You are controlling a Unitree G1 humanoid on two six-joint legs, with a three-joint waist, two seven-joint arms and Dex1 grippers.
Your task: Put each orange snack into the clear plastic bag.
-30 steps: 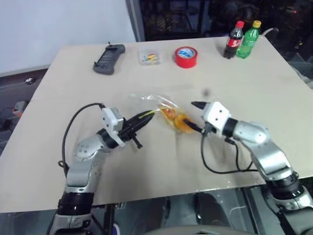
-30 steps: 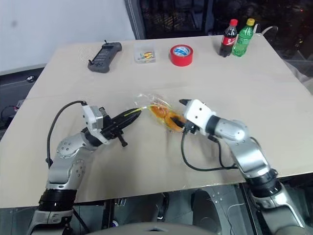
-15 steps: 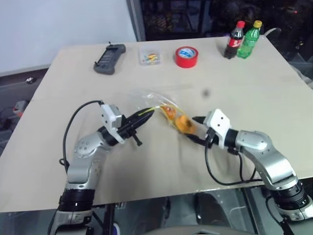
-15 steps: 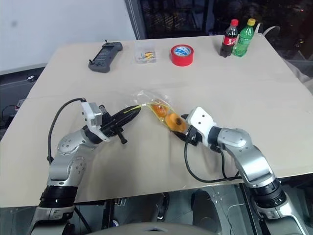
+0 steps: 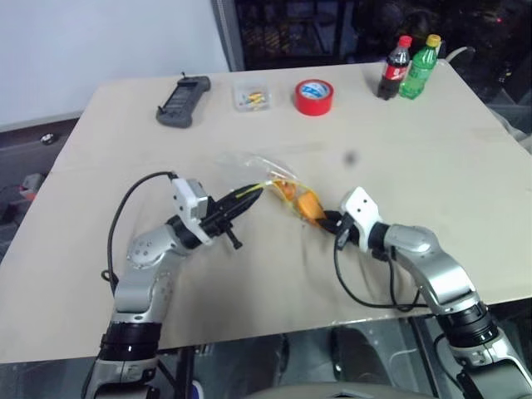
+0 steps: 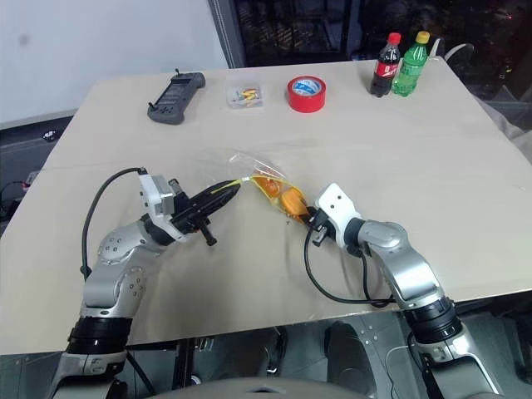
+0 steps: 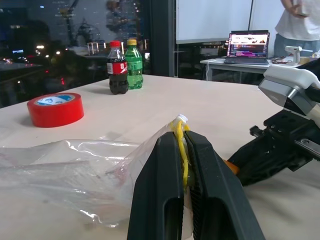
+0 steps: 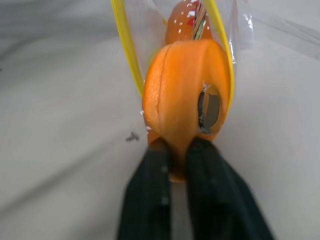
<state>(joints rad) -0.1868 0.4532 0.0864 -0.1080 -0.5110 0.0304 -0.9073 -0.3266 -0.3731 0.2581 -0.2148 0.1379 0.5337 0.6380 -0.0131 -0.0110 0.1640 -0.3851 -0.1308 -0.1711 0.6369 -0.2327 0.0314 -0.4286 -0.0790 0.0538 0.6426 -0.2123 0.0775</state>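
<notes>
Left gripper [image 7: 181, 150] clamped on crinkly clear plastic bag's [image 7: 75, 165] yellow seal strip, right gripper [image 8: 172, 157] pinching oval orange snack [image 8: 185, 95] at the bag's mouth.

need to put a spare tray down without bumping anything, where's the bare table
The table's right side is bare, below the two bottles. So is the far-left strip under the grey handset. The centre is crowded: both grippers meet at the clear plastic bag. The back edge holds the small clear box and red tape roll.
</notes>
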